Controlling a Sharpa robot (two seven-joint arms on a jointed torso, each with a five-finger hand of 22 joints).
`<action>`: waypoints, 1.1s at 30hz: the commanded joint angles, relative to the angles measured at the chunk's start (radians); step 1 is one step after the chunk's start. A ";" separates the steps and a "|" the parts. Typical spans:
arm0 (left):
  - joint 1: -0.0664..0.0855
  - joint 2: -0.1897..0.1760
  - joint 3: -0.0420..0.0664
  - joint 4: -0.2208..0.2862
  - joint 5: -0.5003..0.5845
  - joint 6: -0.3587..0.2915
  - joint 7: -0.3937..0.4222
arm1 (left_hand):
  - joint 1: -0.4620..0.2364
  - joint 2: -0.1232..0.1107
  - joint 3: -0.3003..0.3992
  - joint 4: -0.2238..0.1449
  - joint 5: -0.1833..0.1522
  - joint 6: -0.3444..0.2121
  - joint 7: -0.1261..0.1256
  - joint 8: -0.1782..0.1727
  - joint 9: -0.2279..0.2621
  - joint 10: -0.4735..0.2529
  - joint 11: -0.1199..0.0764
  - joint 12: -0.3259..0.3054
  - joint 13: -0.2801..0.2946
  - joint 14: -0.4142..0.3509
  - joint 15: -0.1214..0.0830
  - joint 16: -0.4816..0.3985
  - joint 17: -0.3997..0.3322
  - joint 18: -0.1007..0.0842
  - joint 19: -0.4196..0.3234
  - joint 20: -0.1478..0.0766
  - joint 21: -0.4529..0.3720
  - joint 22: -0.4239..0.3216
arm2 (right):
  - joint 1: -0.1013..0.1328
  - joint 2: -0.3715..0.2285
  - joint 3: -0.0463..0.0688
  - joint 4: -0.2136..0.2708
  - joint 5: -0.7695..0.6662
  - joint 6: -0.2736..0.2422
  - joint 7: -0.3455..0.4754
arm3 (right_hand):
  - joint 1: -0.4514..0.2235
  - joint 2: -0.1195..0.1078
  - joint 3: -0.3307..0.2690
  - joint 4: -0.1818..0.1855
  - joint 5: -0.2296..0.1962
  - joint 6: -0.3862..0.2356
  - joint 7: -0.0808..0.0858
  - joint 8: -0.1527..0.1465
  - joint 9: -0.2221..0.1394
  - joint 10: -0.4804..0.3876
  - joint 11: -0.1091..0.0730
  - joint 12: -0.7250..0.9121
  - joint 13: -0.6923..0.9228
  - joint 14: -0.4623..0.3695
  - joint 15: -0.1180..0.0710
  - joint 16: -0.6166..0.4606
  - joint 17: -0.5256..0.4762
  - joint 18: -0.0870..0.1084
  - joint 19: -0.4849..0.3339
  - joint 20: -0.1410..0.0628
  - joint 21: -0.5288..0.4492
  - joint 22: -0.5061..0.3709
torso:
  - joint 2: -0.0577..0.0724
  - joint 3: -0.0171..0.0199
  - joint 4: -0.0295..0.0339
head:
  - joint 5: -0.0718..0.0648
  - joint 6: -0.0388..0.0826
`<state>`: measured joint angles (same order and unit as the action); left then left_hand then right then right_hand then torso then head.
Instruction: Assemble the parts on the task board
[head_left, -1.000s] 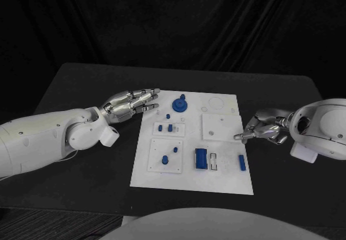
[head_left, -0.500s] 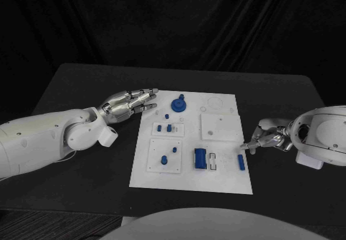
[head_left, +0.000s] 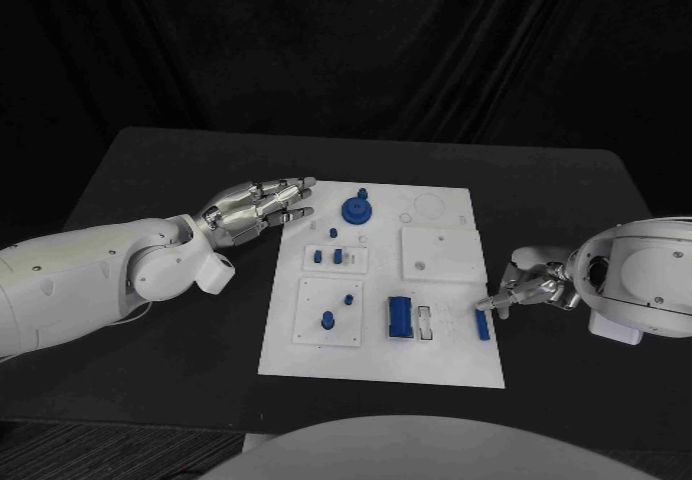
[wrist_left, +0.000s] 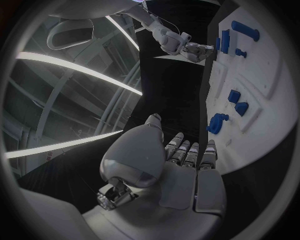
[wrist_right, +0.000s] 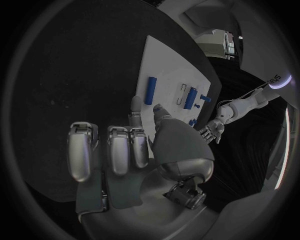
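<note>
Since the earlier frames the right robot hand (head_left: 528, 288) has drawn back along the board's right edge toward the near side and now sits just beside the small blue bar (head_left: 483, 324) lying at that edge; one second ago it was further up, beside the upper right plate. The left robot hand (head_left: 260, 206) and the blue pieces lie as they did before.

The white board (head_left: 447, 365) rests in the middle of the black surface (head_left: 173, 160). On it the head view shows one round blue gear-like piece (head_left: 358, 209) near the far edge, two small blue blocks (head_left: 327, 256) side by side on a raised plate, one tiny blue peg (head_left: 335, 233) just above them, one tiny peg and one oval blue piece (head_left: 329, 320) on the lower left plate, one larger blue block (head_left: 401, 316) next to a pale slot, and the one blue bar at the right.

The left robot hand hovers at the board's far left corner, fingers stretched out and slightly apart, holding nothing. The right robot hand has its fingers curled inward, with a fingertip pointing at the blue bar; whether it touches the bar cannot be told, and it grips nothing visible.
</note>
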<state>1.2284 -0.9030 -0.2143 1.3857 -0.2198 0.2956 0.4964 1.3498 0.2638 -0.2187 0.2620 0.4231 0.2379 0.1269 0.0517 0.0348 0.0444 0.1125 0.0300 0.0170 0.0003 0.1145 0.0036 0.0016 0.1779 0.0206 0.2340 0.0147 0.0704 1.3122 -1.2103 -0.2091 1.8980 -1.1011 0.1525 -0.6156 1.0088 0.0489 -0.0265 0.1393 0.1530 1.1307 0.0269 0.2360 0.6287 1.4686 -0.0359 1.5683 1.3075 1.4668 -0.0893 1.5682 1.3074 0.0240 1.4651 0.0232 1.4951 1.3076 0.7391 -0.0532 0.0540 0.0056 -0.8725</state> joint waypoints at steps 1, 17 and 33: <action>-0.002 0.002 0.001 0.001 0.000 0.007 0.009 | 0.002 0.007 0.000 -0.005 0.003 0.004 0.000 0.003 0.001 0.005 0.000 0.005 0.001 0.000 0.007 -0.004 -0.002 0.003 0.006 -0.001 0.004 0.001 | -0.004 0.003 0.000 0.007 -0.012 0.019 -0.026 | -0.009 -0.002 -0.004 -0.001 -0.005 -0.003 0.002 -0.005 -0.002 0.102 -0.001 0.003 0.263 0.104 -0.008 0.003 0.263 -0.003 0.065 -0.007 0.001 0.235 | 0.001 -0.0006 0.0001 | -0.002 0.000; -0.002 0.003 0.001 0.002 0.000 0.010 0.006 | 0.002 0.008 0.000 -0.006 0.004 0.005 0.001 0.004 0.001 0.006 0.001 0.006 0.002 0.000 0.008 -0.004 -0.002 0.002 0.007 -0.001 0.004 0.001 | -0.030 0.023 0.000 0.012 -0.011 0.025 -0.027 | 0.059 -0.003 0.011 -0.057 0.064 0.005 0.001 -0.031 -0.024 0.102 -0.005 0.003 0.263 0.104 -0.008 0.003 0.263 0.004 0.054 -0.008 -0.022 0.226 | 0.001 -0.0006 0.0008 | -0.008 0.000; -0.002 0.000 0.001 0.005 0.000 0.014 0.004 | 0.004 0.008 0.001 -0.008 0.005 0.006 0.002 0.005 0.001 0.009 0.006 0.008 0.002 0.000 0.009 -0.004 -0.002 0.001 0.006 -0.001 0.004 -0.001 | -0.058 0.051 0.000 0.004 -0.048 0.016 -0.029 | 0.217 -0.024 0.134 -0.214 0.272 -0.049 0.030 -0.120 -0.109 0.102 0.020 0.003 0.263 0.104 0.011 0.003 0.263 0.005 0.050 0.008 -0.031 0.223 | 0.001 0.0000 -0.0003 | -0.005 0.000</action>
<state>1.2284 -0.9027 -0.2143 1.3880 -0.2198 0.2968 0.4916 1.3498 0.2638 -0.2187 0.2620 0.4231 0.2378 0.1269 0.0516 0.0344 0.0481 0.1162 0.0341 0.0180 0.0003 0.1145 0.0036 0.0011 0.1778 0.0206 0.2339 0.0147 0.0680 1.2624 -1.1612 -0.2039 1.9053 -1.1232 0.1808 -0.6189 1.1961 0.0158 0.0898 -0.0486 0.4058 1.0860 0.0574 0.1451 0.5699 1.4655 -0.0204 1.5683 1.3074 1.4667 -0.0850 1.5682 1.3074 0.0239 1.4651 0.0233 1.4677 1.3074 0.7397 -0.0542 0.0550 -0.0013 -0.8725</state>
